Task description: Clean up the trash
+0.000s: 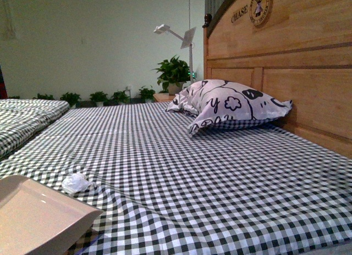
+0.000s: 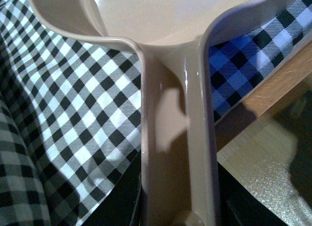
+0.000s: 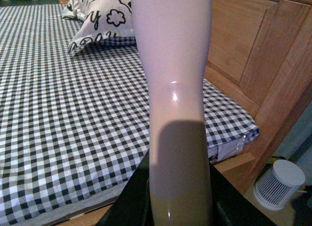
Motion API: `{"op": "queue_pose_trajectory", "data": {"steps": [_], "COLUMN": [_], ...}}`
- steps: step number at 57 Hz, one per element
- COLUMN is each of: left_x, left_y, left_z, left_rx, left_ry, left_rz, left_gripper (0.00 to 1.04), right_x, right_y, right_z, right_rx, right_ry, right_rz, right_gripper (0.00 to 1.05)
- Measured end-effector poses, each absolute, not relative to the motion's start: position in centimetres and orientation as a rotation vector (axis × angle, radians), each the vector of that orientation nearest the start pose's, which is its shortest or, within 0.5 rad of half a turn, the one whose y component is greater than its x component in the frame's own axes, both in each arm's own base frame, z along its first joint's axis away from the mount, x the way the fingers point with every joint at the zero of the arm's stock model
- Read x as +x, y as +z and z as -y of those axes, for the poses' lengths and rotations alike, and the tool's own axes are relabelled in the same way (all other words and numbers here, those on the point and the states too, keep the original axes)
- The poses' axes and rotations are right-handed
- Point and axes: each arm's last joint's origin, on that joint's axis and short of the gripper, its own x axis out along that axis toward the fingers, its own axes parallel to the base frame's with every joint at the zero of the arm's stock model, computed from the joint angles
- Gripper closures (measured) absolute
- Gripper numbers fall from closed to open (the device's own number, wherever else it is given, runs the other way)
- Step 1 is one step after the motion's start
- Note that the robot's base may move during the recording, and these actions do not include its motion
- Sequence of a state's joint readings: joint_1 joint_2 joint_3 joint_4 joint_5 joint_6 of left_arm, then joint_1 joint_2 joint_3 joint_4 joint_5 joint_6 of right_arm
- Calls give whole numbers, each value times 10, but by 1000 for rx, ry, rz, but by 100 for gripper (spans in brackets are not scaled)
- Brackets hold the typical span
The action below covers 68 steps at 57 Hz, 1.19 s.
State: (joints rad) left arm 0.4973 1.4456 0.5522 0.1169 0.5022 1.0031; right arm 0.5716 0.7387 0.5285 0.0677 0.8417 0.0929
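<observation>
Left gripper (image 2: 178,217) is clasping the dustpan (image 1: 38,222) by its handle; right gripper (image 3: 179,209) is gripping a pale pink handle (image 3: 170,65).
The trash (image 1: 76,182) is lying near the bed's (image 1: 220,183) near left corner, just beside the dustpan's lip; the pillow (image 1: 228,105) is resting by the headboard (image 1: 308,73).

Pillow (image 1: 228,106): white, black cartoon prints, against headboard.
Headboard (image 1: 286,51): wooden, round emblem.
Sheet (image 1: 220,172): black-and-white check.
Plants (image 1: 173,72): potted, by far wall.
</observation>
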Motion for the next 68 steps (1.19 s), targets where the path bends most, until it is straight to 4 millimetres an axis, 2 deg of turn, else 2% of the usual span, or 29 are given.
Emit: {"op": "queue_pose_trajectory", "data": {"steps": [16, 37, 48, 68], "left_x": [247, 264, 274, 291], "left_y": [163, 194, 194, 194], "left_z": [-115, -137, -138, -129], "left_rx": [634, 703, 726, 756], "left_ry": [-347, -344, -365, -408], "left_rz": [-669, -754, -751, -713], "left_gripper": [78, 78, 78, 78], "right_x": [149, 149, 149, 149], "right_y": [277, 277, 277, 277], "right_z": [-70, -70, -70, -70], "right_rx": [0, 0, 0, 0], "right_ry": [-274, -274, -274, -274], "right_rz": [-96, -96, -96, -96], "right_gripper": [85, 85, 85, 85]}}
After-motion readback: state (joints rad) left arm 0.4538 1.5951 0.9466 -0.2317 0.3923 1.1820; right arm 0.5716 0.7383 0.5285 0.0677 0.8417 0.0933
